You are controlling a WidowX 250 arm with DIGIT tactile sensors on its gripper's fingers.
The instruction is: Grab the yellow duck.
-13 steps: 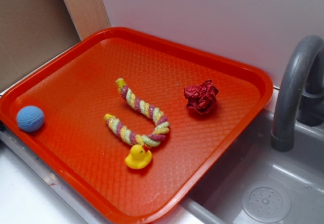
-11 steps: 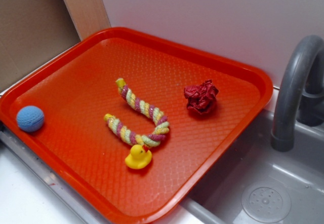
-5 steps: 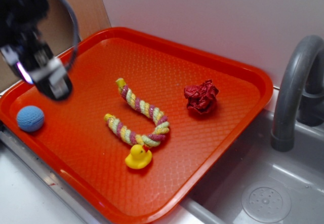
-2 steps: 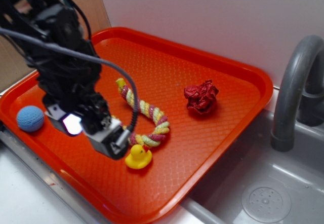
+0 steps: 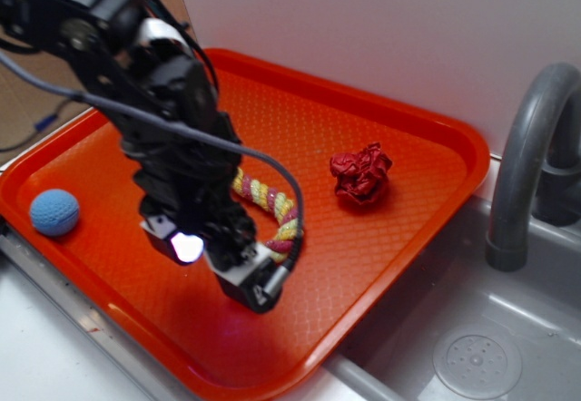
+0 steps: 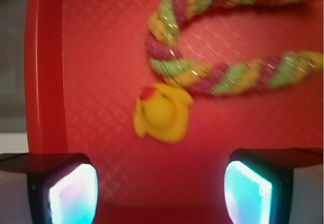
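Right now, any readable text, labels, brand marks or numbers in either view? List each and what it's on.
None readable in either view.
Red tray: embossed diamond pattern only, no lettering.
Yellow duck, twisted rope, blue ball, crumpled red wad: no markings.
Gripper: glowing pads, no text; the arm body shows no legible label in the exterior view.
Grey faucet and sink: no markings.

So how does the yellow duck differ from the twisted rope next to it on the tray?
The yellow duck is one compact, smooth lump; the twisted rope is long, braided and bent into a curve. The duck is plain yellow with a red beak; the rope mixes yellow, pink and green strands. The duck lies nearer the open gripper; the rope lies beyond it. Both rest on the red tray, seemingly touching.
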